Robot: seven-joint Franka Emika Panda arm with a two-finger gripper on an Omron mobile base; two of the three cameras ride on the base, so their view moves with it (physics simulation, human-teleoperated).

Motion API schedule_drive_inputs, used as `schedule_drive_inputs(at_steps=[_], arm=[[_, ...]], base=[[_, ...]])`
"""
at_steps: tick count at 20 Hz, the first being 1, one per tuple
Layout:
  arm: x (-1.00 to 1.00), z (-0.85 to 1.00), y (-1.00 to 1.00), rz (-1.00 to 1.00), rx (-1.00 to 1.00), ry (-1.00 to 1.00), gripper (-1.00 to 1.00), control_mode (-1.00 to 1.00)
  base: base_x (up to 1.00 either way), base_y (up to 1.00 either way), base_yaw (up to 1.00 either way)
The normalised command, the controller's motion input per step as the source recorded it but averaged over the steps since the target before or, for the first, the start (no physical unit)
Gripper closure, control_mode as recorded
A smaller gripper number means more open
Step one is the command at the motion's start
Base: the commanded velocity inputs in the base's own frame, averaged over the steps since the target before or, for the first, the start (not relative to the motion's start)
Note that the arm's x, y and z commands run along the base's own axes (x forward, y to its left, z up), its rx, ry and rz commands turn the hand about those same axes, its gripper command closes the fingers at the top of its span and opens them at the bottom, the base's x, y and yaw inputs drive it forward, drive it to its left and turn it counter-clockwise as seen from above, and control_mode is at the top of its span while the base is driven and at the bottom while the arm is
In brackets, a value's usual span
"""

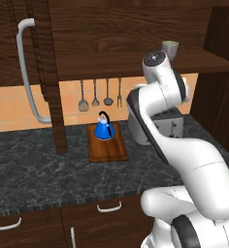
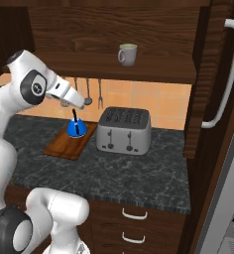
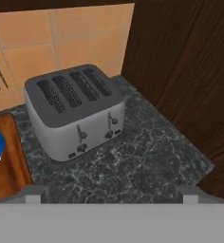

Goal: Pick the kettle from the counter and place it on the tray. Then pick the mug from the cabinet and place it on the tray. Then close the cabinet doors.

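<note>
Standing upright on the tray (image 1: pixel 109 147), the kettle (image 1: pixel 104 130) is already delivered, so the mug (image 2: pixel 128 54) is judged to be the next target, and it is seen on the open cabinet's shelf (image 2: pixel 139 67), well above the surface (image 2: pixel 139 166) and almost directly over the toaster (image 2: pixel 124 130). Trouble is expected mainly on the way up: the arm is folded close under the shelf, and a careless rise could bring the wrist or a finger against the thick shelf edge. The mug's handle is turned to one side, so a badly lined-up approach could nudge the mug backwards or tip it instead of enclosing it. On the way down, the kettle already occupies part of the tray, and the mug could be knocked into it if it is set too near. Both cabinet doors (image 2: pixel 213 79) are swung wide, and a broad sweep of the elbow could catch one. In the hand view the toaster and the dark marbled stone are looked down on, with a sliver of blue kettle at the left edge. The gripper (image 3: pixel 111 193) is spread fully apart, nothing is held between its tips, and nothing is touched by it.
</note>
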Motion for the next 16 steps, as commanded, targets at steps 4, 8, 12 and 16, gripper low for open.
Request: schedule_drive_inputs(at_steps=[4,8,12,16], arm=[[0.04,0.12,-0.42,-0.22,-0.01,0.0,-1.0,-1.0],[0.1,0.16,-0.42,-0.25,0.0,0.0,-1.0,-1.0],[0.16,0.04,-0.44,-0.22,0.0,0.0,-1.0,-1.0],[0.22,0.12,-0.37,-0.16,0.0,0.0,-1.0,-1.0]], base=[[0.0,0.0,0.0],[0.0,0.0,0.0],[0.0,0.0,0.0],[0.0,0.0,0.0]])
